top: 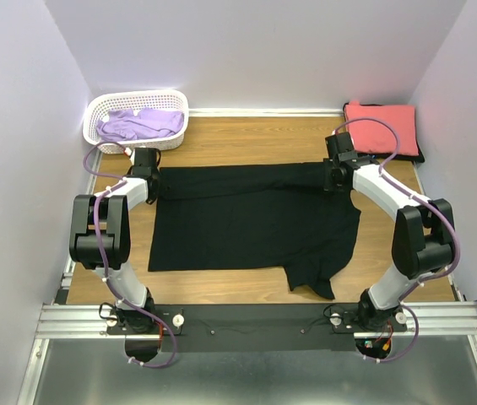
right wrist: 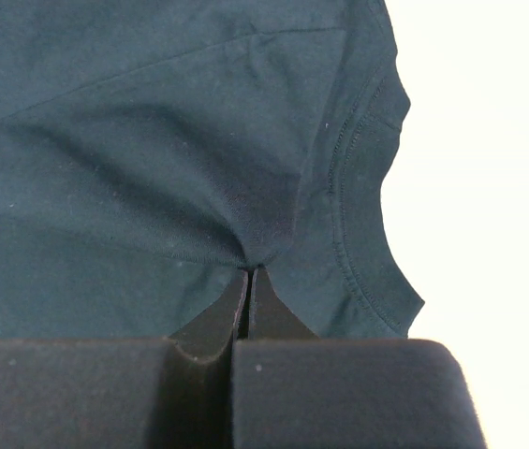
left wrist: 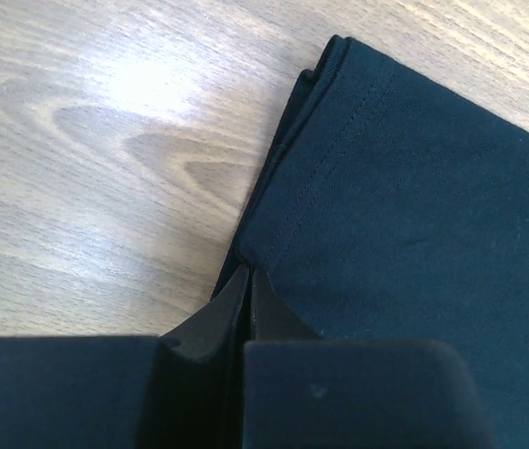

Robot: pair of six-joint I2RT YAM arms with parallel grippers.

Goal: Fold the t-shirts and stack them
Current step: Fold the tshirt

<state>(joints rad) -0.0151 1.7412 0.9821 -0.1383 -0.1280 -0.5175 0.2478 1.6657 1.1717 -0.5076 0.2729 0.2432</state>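
Fold lay across the black tee (top: 255,224).
Right gripper (right wrist: 248,273) pinched cloth; left gripper (left wrist: 248,271) nearly closed, hold unclear. Release probably wanted straight, even lifts.

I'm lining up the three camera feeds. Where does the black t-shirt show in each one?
Top external: the black t-shirt lies spread across the middle of the table.
Left wrist: the black t-shirt fills the right side, its stitched hem running up from the left gripper.
Right wrist: the black t-shirt fills the left and middle, puckered into the right gripper.
Shared landmark: the shirt's far edge, one gripper at each end.
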